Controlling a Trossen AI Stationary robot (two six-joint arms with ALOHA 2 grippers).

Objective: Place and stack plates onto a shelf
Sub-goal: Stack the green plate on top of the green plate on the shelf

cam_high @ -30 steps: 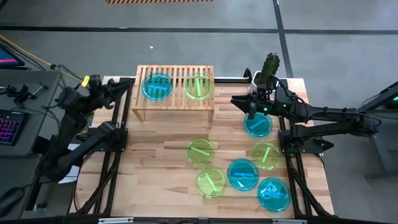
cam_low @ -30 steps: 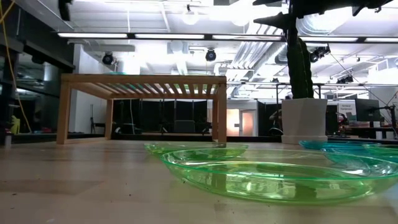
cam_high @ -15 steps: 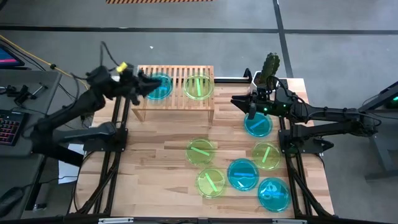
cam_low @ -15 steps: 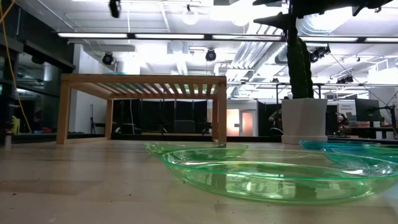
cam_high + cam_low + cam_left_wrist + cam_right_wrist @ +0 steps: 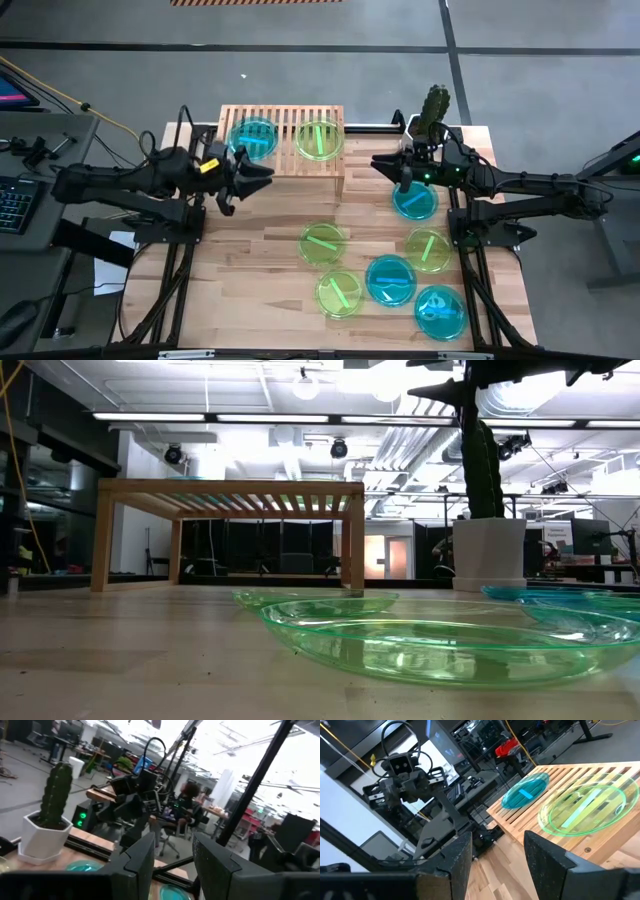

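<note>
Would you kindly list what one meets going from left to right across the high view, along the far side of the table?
Left gripper → cyan-blue plate on the shelf → yellow-green plate on the shelf → right gripper → potted cactus.

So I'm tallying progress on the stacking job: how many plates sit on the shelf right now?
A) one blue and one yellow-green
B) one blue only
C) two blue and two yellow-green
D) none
A: the high view shows one blue plate and one yellow-green plate side by side on the shelf; the other six lie on the table.
</note>
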